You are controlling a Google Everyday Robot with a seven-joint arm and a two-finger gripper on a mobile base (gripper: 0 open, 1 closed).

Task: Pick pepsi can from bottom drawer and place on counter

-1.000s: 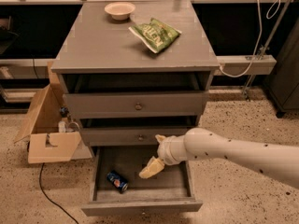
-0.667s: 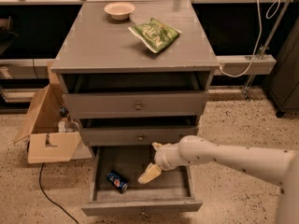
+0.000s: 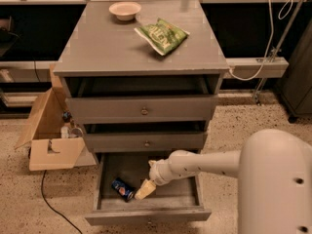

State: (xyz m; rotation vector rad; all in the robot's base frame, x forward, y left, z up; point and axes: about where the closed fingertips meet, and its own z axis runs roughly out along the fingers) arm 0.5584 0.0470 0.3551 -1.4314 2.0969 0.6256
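The pepsi can lies on its side on the floor of the open bottom drawer, at the left front. My gripper reaches down into the drawer from the right, its cream fingers just right of the can and very close to it. The white arm runs back to the right across the drawer. The counter is the grey top of the cabinet.
A green crisp bag and a small bowl rest on the counter. The two upper drawers stand slightly open. An open cardboard box sits on the floor to the left, with a black cable nearby.
My gripper has moved left and lower inside the bottom drawer, closer to the can. The arm now fills more of the right side. The can has not moved.
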